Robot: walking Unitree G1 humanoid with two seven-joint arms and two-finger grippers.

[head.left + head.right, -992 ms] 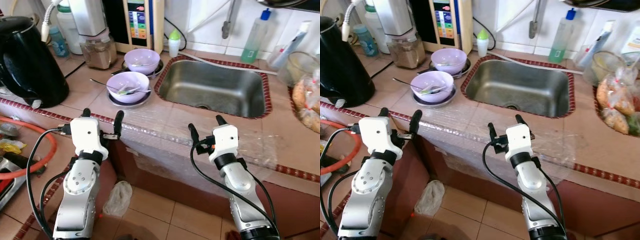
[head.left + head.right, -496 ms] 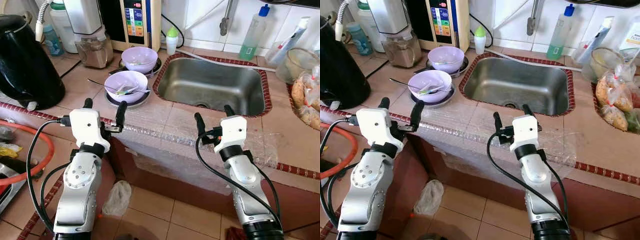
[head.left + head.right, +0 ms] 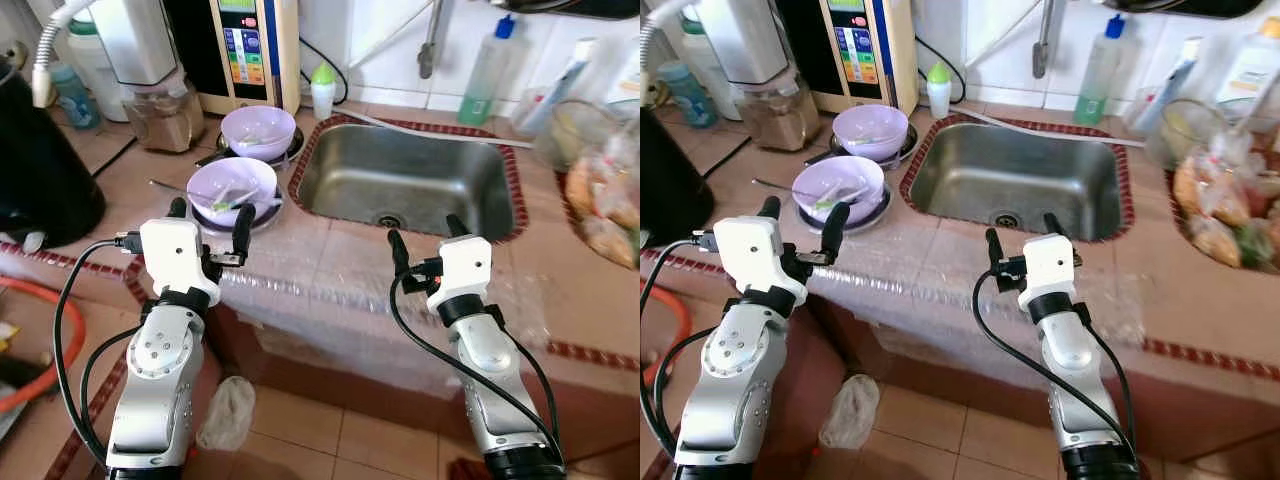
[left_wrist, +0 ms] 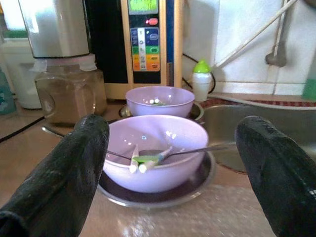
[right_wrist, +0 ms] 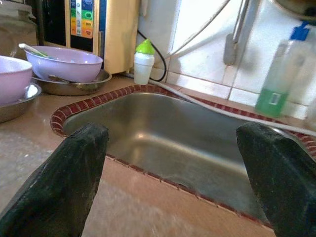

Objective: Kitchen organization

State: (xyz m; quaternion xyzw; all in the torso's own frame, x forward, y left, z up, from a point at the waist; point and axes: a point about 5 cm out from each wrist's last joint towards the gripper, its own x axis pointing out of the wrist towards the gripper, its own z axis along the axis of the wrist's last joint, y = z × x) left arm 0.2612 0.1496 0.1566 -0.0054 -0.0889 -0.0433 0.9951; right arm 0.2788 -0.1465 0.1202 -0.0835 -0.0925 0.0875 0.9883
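From the head cameras you have both arms raised over the front edge of the counter: your left gripper [image 3: 207, 215] stands with its jaws spread and nothing between them, and the near purple bowl [image 3: 232, 187] on its metal plate [image 3: 262, 211] lies just beyond the fingertips, straight ahead along the fingers. A second purple bowl [image 3: 258, 128] sits farther back toward the wall, near the front of the microwave oven [image 3: 238, 45]. Your right gripper [image 3: 423, 236], also spread and empty, hovers over the plastic-wrapped counter edge [image 3: 330, 290] with the sink [image 3: 408, 180] directly beyond it, so the bowls lie well off to its left and the left arm is plainly the nearer one. In the left wrist view the near bowl sits centred between your two black fingers [image 4: 66, 168], apart from both, with a spoon [image 4: 187, 149] resting in it, handle running crosswise toward the sink side; the far bowl shows right behind it. In the right wrist view the open fingers [image 5: 69, 173] frame the steel basin, the bowls lie off to one edge of the picture, and a small green-capped bottle [image 5: 143, 60] stands by the wall. I judge a short straight reach with the left arm would bring the bowl's rim between the jaws; mind the spoon handle crossing that rim.
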